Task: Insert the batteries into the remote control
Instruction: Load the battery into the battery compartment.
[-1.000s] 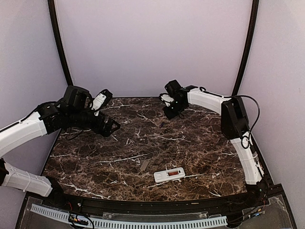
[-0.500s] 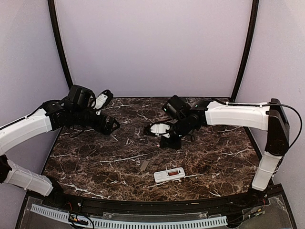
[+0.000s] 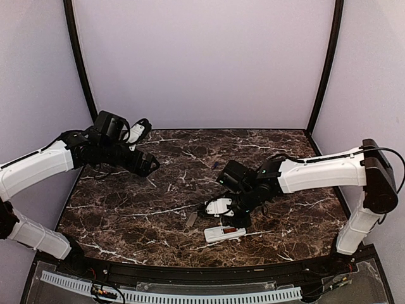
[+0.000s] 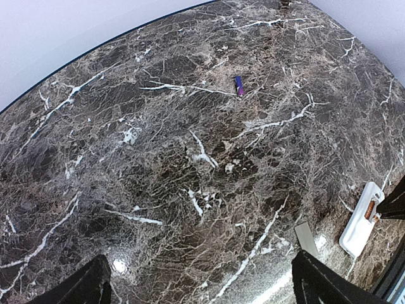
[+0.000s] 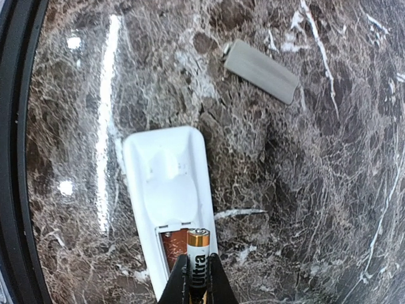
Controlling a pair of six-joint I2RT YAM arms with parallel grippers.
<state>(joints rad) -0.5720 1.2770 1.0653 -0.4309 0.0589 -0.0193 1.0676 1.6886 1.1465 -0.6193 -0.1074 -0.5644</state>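
Note:
The white remote control (image 5: 169,190) lies back-up near the table's front edge, its slot (image 5: 172,246) uncovered and showing orange-brown inside. My right gripper (image 5: 198,280) is shut on a battery (image 5: 198,250) with a gold cap and "Ultra" print, held just over the right side of that slot. From above, the right gripper (image 3: 235,217) hovers right over the remote control (image 3: 224,234). A second battery (image 4: 239,85), bluish-purple, lies alone on the marble far from the remote control (image 4: 362,218). My left gripper (image 4: 202,291) is open and holds nothing, raised at the back left (image 3: 149,166).
The flat grey cover piece (image 5: 261,71) lies on the marble just beyond the remote, also seen from above (image 3: 192,219) and by the left wrist (image 4: 305,237). The table's black front rim (image 5: 16,158) runs close beside the remote.
My right arm has swung from the back of the table forward to the remote, staying shut on its battery. The left arm has shifted only slightly and stays open.

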